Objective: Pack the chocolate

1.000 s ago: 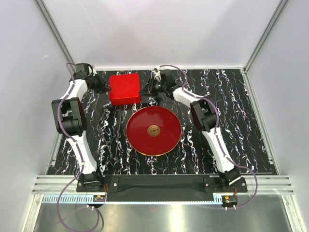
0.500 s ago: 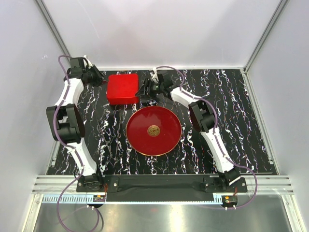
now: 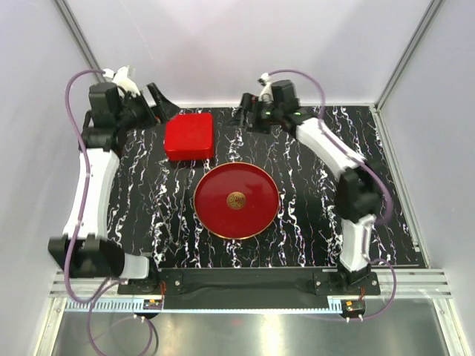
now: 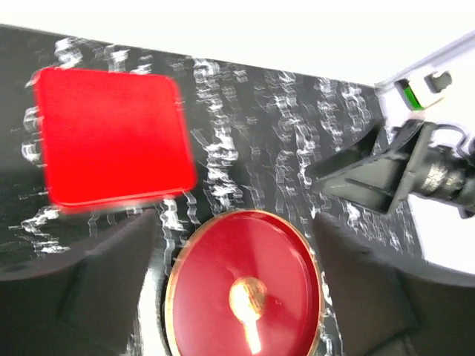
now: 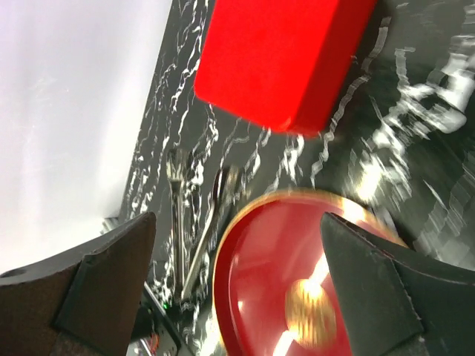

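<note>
No chocolate shows in any view. A shut red box lies at the back left of the black marbled table. In front of it sits a round red plate, bare apart from its gold emblem. My left gripper hangs open above the box's far left corner, with nothing between its fingers. To the right of the box, my right gripper is raised and open, also with nothing in it. It shows in the left wrist view too, as the right gripper.
A fork and a spoon lie on the table left of the plate. White walls close in the table's back and sides, with metal posts at the back corners.
Both grippers have opened and let go of the red box. Both arms have risen and drawn back from it, the left toward the back left corner, the right toward the back.
</note>
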Available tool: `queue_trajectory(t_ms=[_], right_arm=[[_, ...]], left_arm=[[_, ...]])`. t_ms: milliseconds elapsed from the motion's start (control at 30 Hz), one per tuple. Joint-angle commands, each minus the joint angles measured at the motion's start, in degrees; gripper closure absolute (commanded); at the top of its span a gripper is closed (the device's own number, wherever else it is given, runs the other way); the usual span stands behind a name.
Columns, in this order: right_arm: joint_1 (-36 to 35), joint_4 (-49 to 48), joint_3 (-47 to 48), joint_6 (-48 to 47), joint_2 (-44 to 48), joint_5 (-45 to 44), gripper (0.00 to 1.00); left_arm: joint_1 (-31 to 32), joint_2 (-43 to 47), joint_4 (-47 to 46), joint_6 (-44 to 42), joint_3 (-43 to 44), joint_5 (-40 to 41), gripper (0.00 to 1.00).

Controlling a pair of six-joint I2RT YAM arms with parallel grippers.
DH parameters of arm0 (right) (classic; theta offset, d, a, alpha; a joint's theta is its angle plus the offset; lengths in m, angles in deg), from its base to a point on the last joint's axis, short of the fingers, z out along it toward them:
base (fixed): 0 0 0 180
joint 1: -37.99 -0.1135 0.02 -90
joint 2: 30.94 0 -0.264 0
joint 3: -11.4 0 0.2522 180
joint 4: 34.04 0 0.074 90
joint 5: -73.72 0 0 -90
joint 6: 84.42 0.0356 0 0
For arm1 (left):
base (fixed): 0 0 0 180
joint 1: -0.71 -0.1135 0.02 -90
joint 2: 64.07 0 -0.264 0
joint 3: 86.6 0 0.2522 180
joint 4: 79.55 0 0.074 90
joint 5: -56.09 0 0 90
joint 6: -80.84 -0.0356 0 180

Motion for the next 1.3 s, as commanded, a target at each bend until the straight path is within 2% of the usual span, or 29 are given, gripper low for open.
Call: queue_trajectory(t_ms=[0,100,200,300,467,700,1267], right_arm=[[-0.37,8.89,-7.45,-6.61,17.54,-8.84,0.00],[-0.37,13.82,-14.21,-7.40,27.57,-17.80,0.00],[-0.37,16.56,-20.46,-7.32,37.15,-23.08,0.00],[-0.37,17.09,-26.87,-5.74,46.49,-25.12,0.00],[-0.37,17.79,-36.10,-2.66,59.49,-26.35,0.00],[-0.37,21.40,-36.91,-3.19,64.70,-28.20,0.00],[-0.37,23.86,-33.31,-5.21,68.05,-28.46,0.00]], left_arm=[[2.10,7.53,0.59,-2.87,-4.24,-1.04,0.01],[3.67,13.50,1.02,-4.63,-7.84,-3.85,0.01],[5.44,18.00,1.55,-5.08,-11.62,-5.70,0.01],[8.08,23.37,2.51,-6.47,-15.40,-7.82,0.01],[10.02,31.62,6.65,-8.50,-21.11,-4.40,0.01],[10.02,36.65,7.44,-7.80,-22.97,-4.91,0.01],[10.02,36.03,6.83,-6.04,-18.31,-5.44,0.01]])
